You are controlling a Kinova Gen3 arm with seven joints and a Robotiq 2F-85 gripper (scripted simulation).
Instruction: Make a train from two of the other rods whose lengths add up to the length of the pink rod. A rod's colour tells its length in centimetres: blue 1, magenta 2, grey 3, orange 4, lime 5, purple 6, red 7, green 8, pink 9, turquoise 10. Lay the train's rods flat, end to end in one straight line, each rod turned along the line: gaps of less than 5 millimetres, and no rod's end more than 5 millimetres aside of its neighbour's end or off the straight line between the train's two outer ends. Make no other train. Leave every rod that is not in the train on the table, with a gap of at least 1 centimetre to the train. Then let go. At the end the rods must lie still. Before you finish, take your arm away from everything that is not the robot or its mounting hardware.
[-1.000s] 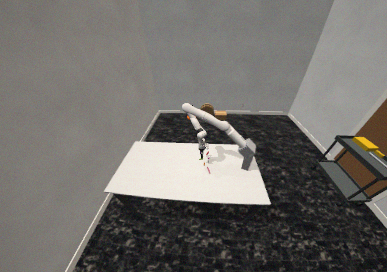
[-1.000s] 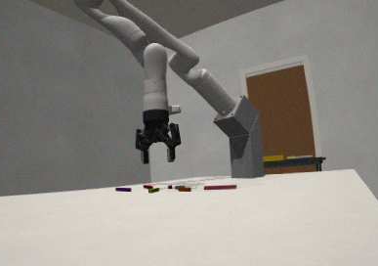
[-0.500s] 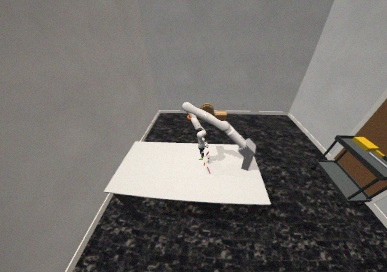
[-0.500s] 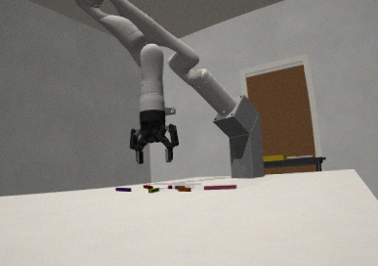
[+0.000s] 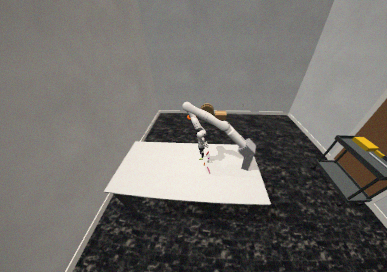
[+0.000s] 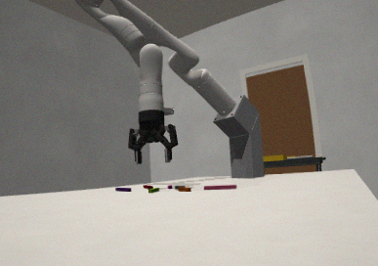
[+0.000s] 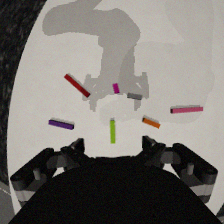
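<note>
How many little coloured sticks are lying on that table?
7, by the wrist view: red and purple left, magenta and grey centre, lime below, orange and pink right. The gripper may hide more.

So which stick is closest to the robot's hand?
The lime rod. In the wrist view it lies right between the open hand's fingers, pointing straight at it; the other rods lie farther out.

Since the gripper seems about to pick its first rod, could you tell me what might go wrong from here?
The open gripper hangs above the lime rod; the orange rod lies close, so a descending finger could knock it. The magenta rod and grey rod lie near each other and could be bumped into line.
</note>
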